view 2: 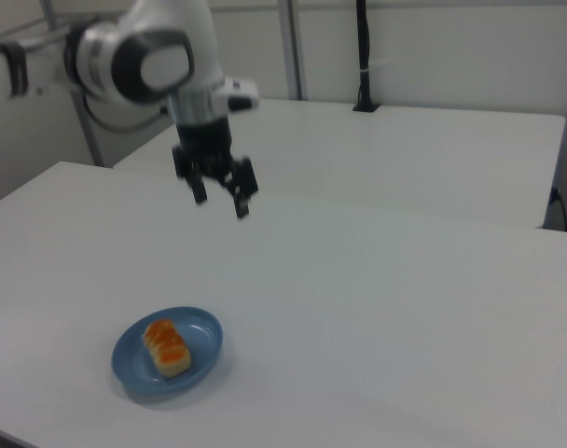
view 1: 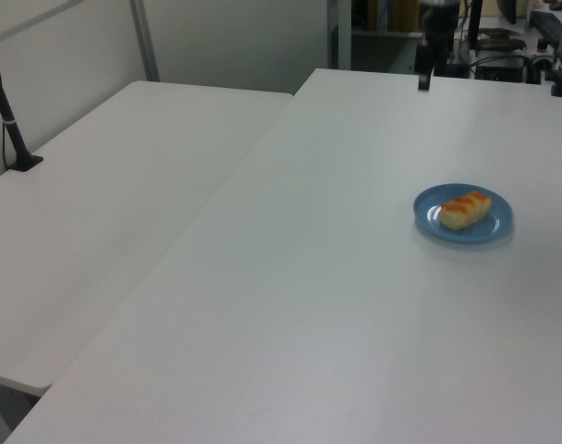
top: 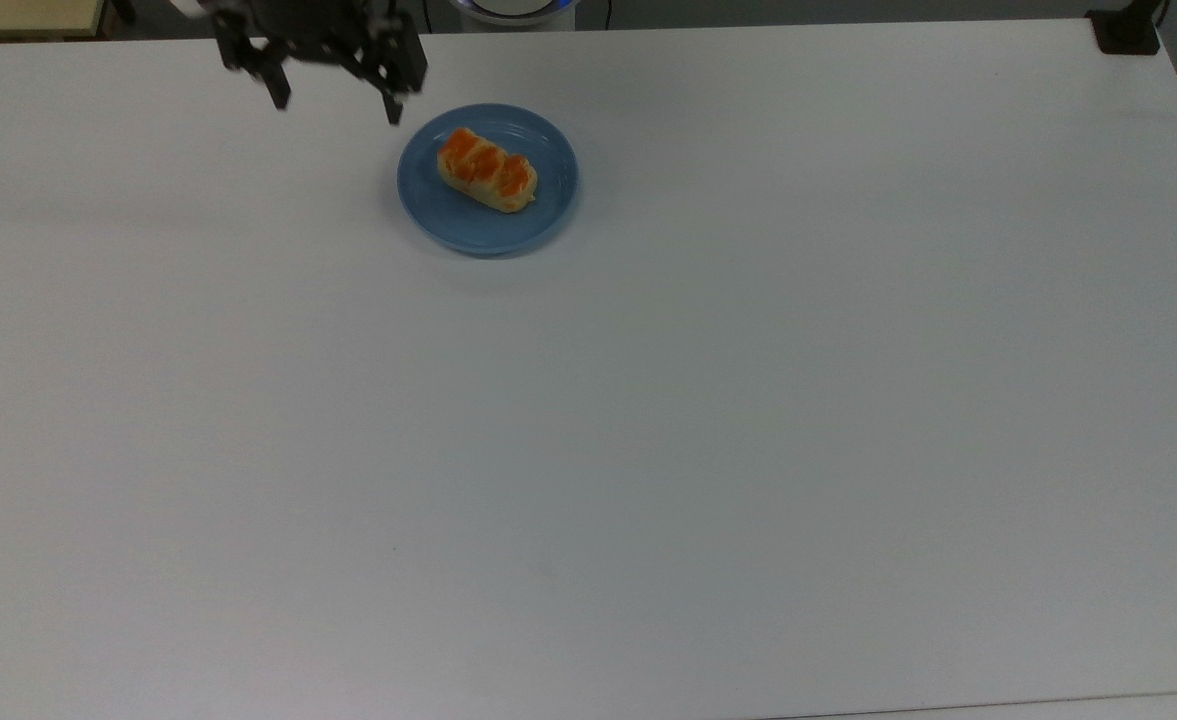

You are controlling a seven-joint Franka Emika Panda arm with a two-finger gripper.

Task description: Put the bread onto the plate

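The bread (top: 487,169), a small pale loaf with orange-brown bumps, lies on the round blue plate (top: 448,208) near the table's far side in the top view. The left view shows the bread (view 1: 465,209) on the plate (view 1: 493,227) at the right, and the right view shows the bread (view 2: 166,346) on the plate (view 2: 203,345) at the lower left. My gripper (top: 334,98) hangs high above the table, up and to the top view's left of the plate, open and holding nothing. In the right view the gripper (view 2: 220,203) stands well above the plate with its dark fingers spread.
The white table (top: 648,420) stretches wide around the plate. A second white table (view 1: 105,185) adjoins it on the left view's left. A black post (view 1: 8,120) stands at that table's edge, and a black mount (top: 1128,30) sits at the top view's far right corner.
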